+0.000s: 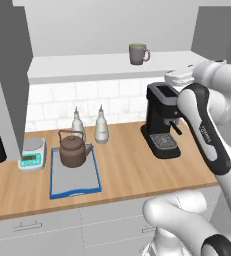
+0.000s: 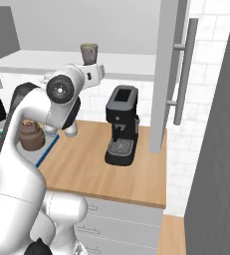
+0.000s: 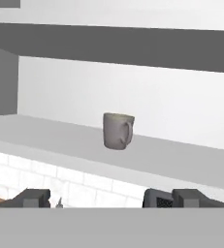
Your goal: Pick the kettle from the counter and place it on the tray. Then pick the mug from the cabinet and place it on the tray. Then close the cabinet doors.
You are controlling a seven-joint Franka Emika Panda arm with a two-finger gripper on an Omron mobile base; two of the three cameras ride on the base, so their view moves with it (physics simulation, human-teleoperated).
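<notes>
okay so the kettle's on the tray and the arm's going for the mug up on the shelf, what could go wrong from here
The mug stands upright near the shelf's front edge; a misaligned approach by the open tool might tip it or push it off. The kettle already fills the back of the tray, so the mug has to land in front without bumping it.

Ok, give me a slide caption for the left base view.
Kettle set on the blue-rimmed tray; mug waits upright on the open cabinet shelf.

- Even, bright rendered light, no glare.
- Soft shadow under cabinet (image 3: 133,46) top, approx 12 o'clock in hand view.
- Pics low-res, slightly soft; mug (image 3: 118,131) edges fuzzy.
</notes>
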